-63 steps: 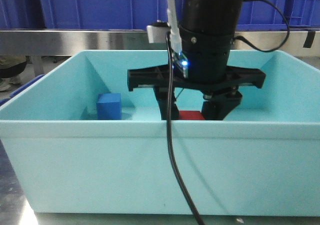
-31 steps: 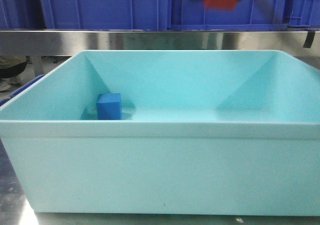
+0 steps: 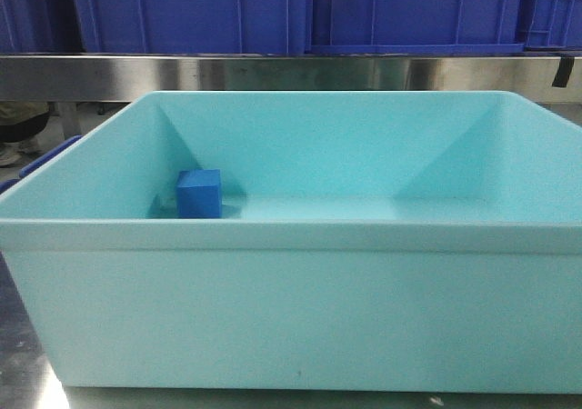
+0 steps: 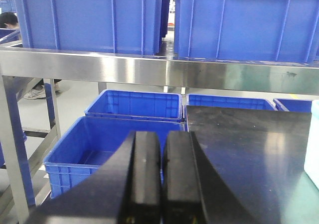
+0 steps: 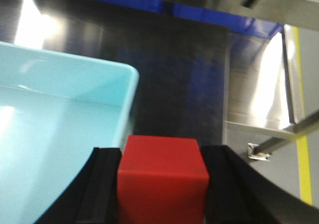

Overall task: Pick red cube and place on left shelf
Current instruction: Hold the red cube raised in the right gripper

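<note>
The red cube is clamped between the two black fingers of my right gripper, held in the air above the corner of the light-blue bin and the dark table beside it. Neither that cube nor the right gripper shows in the front view. My left gripper is shut with nothing between its pads, which sit almost together, and it points at the steel shelf. A blue cube rests on the floor of the light-blue bin, at its left side.
Dark blue crates stand on the steel shelf. More blue crates sit on the floor under it. A dark tabletop lies right of the left gripper. A steel frame with a yellow stripe runs along the right.
The right gripper closed on the red cube inside the bin, lifted it up and out of the top of the front view. The blue cube stayed put.
</note>
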You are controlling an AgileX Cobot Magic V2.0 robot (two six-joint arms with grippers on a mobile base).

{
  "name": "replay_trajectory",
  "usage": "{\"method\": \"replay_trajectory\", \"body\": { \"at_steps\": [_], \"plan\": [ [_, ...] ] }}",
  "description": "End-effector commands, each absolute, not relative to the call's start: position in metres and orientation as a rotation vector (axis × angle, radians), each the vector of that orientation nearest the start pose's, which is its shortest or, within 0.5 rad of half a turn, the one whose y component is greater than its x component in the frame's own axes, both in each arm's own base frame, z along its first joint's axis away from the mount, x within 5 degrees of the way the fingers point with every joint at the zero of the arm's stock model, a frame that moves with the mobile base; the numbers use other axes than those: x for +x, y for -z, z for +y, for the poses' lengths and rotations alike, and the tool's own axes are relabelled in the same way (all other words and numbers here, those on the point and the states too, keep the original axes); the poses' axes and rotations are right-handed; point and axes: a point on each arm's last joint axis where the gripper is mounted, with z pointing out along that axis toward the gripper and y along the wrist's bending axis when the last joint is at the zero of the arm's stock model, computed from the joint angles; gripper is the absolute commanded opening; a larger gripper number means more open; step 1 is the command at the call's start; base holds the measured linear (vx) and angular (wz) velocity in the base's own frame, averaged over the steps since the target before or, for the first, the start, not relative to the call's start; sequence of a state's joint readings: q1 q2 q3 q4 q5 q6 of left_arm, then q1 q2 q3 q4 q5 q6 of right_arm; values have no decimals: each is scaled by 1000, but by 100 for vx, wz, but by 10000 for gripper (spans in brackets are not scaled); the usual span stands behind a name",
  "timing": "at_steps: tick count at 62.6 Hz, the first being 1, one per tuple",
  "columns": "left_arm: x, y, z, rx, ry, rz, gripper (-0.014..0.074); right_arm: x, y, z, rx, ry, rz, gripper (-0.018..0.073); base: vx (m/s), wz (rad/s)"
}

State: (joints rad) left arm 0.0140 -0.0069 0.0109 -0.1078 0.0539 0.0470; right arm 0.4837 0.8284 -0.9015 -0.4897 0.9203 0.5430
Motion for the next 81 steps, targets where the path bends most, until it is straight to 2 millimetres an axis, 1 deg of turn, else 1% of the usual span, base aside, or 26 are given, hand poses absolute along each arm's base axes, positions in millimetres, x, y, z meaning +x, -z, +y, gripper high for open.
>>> {"method": "replay_trajectory", "body": {
  "at_steps": [1,9,19,31,37,46,55,66,81],
  "plan": [
    [56,-205,1,-69,45,1473,102,133,-369,21,-44,81,2104,120,0,0],
    [56,-205,1,-69,45,1473,102,120,-356,8,22,126,2123,120,0,0],
    [56,-205,1,-69,45,1473,102,107,-347,3,9,129,2107,120,0,0],
    [56,-205,1,-69,45,1473,102,82,-338,-4,-39,80,1977,120,0,0],
    [56,-205,1,-69,45,1473,102,66,-325,-9,-42,46,1910,120,0,0],
    [56,-205,1,-69,45,1473,102,51,-306,-13,-37,7,1860,120,0,0],
    [56,-205,1,-69,45,1473,102,44,-295,-13,-31,-40,1841,120,0,0],
    [56,-205,1,-69,45,1473,102,44,-297,-12,-70,-37,1803,120,0,0],
    [56,-205,1,-69,45,1473,102,44,-298,-12,-75,-26,1796,120,0,0]
  ]
}}
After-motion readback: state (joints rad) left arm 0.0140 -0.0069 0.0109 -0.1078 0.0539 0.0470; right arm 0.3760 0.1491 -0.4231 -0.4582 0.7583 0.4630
